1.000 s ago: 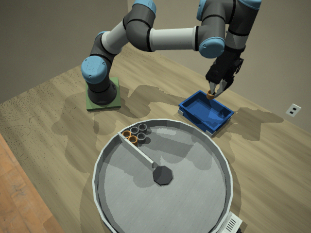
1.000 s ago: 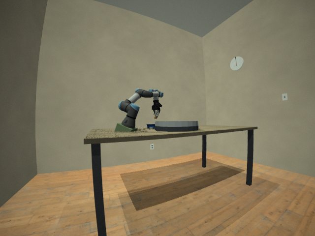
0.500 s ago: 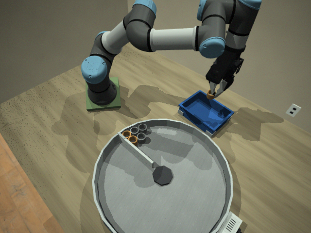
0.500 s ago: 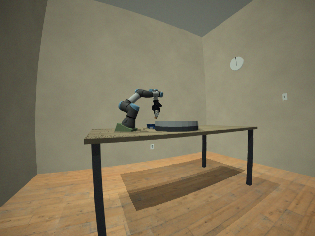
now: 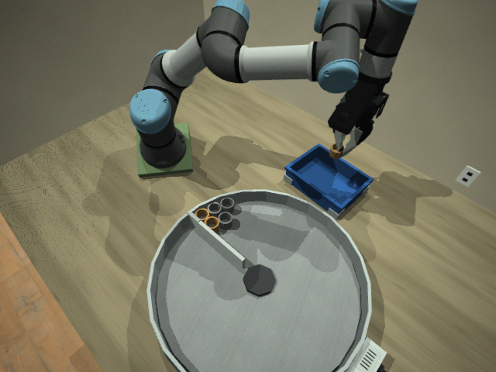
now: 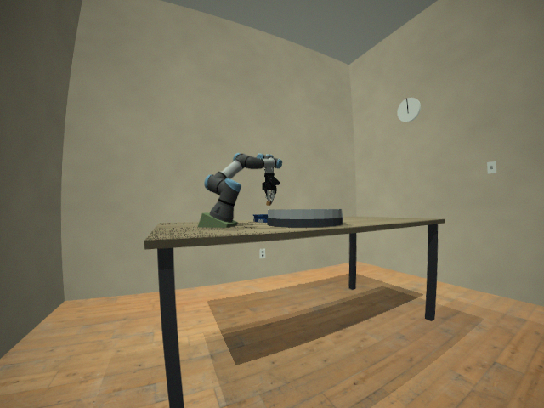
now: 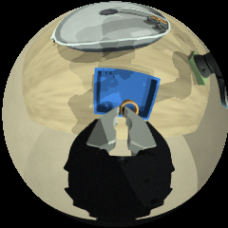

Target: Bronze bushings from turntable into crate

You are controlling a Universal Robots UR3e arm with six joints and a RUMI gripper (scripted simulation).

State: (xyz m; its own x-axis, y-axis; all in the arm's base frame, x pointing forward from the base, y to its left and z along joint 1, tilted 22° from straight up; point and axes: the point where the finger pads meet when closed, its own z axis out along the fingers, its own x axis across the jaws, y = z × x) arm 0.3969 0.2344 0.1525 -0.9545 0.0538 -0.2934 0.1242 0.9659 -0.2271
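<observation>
We saw the big round turntable (image 5: 300, 312) (image 6: 304, 217) (image 7: 90, 28) with two bronze bushings (image 5: 211, 229) (image 7: 159, 19) and three steel bushings (image 5: 227, 209) standing upright. The top view showed inside the blue crate (image 5: 316, 172) (image 6: 260, 218) (image 7: 124, 87); the exterior view hid it. Above it, our gripper (image 5: 342, 152) (image 6: 269, 203) (image 7: 121, 106), nearly closed, pinched one bronze bushing's wall (image 5: 335, 152) (image 6: 268, 203) (image 7: 138, 109), long way roughly up and down.
</observation>
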